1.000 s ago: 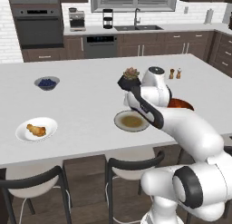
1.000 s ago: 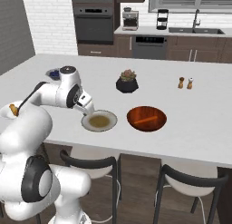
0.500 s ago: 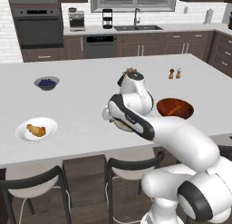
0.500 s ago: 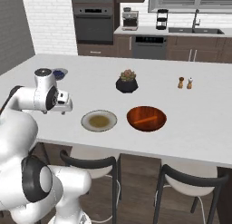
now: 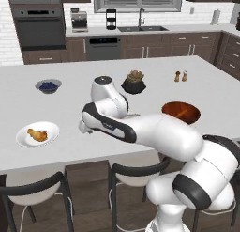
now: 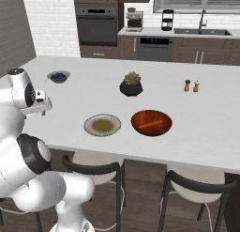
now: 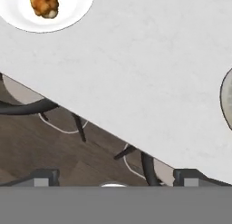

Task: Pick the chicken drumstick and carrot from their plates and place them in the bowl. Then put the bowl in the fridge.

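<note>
Counter [image 5: 70, 142] ran under the pincer [image 5: 84, 127], which hung over its near edge, roughly midway between the two plates. Bowl [image 6: 151, 122] sat well off to the pincer's right, past the grey-tan plate [image 6: 102, 125], with the carrot [image 6: 151, 123] lying inside it as an orange stick. White plate [image 5: 38, 134] sat near, on the pincer's left, apart from it, chicken drumstick [image 5: 37, 135] resting on it; the hand view had the same plate at its top-left corner. Pincer held nothing; tips wide apart in the hand view, so spread.
</note>
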Robot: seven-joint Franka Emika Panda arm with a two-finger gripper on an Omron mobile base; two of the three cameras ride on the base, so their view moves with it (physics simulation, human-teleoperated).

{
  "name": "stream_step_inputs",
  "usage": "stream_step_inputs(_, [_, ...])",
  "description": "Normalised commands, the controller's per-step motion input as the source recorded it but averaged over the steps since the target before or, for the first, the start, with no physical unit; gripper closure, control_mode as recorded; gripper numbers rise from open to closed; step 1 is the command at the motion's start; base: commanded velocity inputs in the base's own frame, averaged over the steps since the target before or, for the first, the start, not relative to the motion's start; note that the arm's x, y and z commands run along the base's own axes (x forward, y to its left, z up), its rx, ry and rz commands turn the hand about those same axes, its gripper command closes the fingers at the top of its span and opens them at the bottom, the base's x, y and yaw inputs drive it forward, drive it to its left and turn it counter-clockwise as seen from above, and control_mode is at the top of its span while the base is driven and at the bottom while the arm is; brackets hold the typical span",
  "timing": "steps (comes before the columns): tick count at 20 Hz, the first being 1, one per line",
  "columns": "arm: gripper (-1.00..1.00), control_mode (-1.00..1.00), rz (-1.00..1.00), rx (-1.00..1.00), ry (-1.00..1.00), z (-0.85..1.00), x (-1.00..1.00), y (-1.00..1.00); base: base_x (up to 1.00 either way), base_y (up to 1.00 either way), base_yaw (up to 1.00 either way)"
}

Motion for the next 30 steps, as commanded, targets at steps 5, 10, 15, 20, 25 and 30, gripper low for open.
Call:
stream_step_inputs(5, [-1.00, -1.00, 0.18, 0.00, 0.05, 0.00, 0.23, 0.82, 0.00, 0.00, 0.00])
stream_step_inputs(10, [-1.00, -1.00, 0.02, 0.00, -0.01, -0.15, 0.33, 0.93, 0.00, 0.00, 0.00])
stream_step_inputs(15, [-1.00, -1.00, 0.00, 0.00, 0.11, -0.13, 0.48, 0.65, 0.00, 0.00, 0.00])
stream_step_inputs(20, [-1.00, -1.00, 0.00, 0.00, 0.01, -0.06, 0.45, 0.48, 0.00, 0.00, 0.00])
stream_step_inputs(25, [-1.00, -1.00, 0.00, 0.00, 0.00, -0.09, 0.45, 0.46, 0.00, 0.00, 0.00])
stream_step_inputs(30, [-1.00, -1.00, 0.00, 0.00, 0.03, -0.14, 0.54, 0.62, 0.00, 0.00, 0.00])
